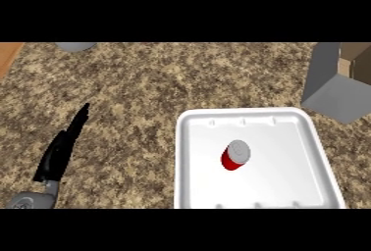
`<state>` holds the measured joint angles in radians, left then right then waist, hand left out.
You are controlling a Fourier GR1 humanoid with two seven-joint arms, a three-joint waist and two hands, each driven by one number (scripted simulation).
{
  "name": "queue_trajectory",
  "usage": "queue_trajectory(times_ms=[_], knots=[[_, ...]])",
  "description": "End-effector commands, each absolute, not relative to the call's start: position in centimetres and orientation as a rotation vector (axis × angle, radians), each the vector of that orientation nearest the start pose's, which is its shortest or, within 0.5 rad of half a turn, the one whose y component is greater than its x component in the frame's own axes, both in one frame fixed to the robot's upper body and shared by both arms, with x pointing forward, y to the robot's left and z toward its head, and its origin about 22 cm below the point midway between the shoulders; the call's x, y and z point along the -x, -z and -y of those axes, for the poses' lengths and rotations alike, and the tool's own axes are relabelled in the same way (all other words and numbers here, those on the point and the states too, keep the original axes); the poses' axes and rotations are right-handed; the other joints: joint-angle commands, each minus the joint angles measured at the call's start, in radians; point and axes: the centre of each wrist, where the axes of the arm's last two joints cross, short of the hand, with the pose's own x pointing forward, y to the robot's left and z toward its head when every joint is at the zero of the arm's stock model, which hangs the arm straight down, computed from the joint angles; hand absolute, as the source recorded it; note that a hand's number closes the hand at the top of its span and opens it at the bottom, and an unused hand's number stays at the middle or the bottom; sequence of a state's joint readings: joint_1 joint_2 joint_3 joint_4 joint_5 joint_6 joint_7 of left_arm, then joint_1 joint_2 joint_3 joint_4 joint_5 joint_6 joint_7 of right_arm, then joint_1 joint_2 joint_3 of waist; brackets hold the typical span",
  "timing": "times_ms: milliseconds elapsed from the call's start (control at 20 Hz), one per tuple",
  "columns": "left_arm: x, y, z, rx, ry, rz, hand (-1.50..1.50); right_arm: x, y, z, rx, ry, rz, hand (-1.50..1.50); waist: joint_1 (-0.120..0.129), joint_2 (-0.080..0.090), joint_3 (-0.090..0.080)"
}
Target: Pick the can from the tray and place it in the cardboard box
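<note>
Head view: the left hand (64, 147) shows at the lower left over the speckled counter (145, 83), fingers straight and pointing up and away, holding nothing. Well to its right lies the white tray (319, 162), and the red can (235, 156) stands tilted near the tray's middle, touched by nothing. Farther right and beyond the tray, at the upper right corner, is the box (337, 83), apart from the tray. Up past the hand, at the top edge, sits a grey round object (75, 46).

A slim black robot hand (59, 152) joins a rounded grey forearm (30, 200).
</note>
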<state>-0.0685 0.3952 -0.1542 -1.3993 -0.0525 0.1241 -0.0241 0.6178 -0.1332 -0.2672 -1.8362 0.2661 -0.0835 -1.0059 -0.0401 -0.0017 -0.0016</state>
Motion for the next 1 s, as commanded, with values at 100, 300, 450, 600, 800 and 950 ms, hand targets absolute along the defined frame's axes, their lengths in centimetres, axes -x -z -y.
queue_trajectory(times_ms=[100,300,450,600,800,950], knots=[[-27.2,0.6,-28.1,-0.321,0.394,1.466,0.00,-3.0,-4.5,30.9,0.827,-0.625,1.967,-1.50,0.014,0.004,-0.002],[-26.9,1.2,-27.6,-0.332,0.421,1.458,0.00,-3.6,-5.5,27.5,0.897,-0.668,1.852,-1.50,0.031,0.005,-0.001],[-25.7,2.2,-29.0,-0.326,0.394,1.471,0.00,-3.1,-6.7,26.1,0.930,-0.673,1.776,-1.50,0.035,0.003,0.000],[-27.5,0.9,-29.3,-0.314,0.404,1.458,0.00,-3.9,-8.3,25.4,0.992,-0.696,1.695,-1.50,0.034,0.005,0.000],[-27.7,1.2,-29.2,-0.344,0.399,1.472,0.00,-5.7,-7.9,23.2,0.961,-0.724,1.652,-1.50,0.037,0.005,0.000],[-28.0,0.2,-26.9,-0.330,0.411,1.487,0.00,-6.2,-7.5,21.7,0.932,-0.726,1.608,-1.50,0.037,0.003,0.001]])
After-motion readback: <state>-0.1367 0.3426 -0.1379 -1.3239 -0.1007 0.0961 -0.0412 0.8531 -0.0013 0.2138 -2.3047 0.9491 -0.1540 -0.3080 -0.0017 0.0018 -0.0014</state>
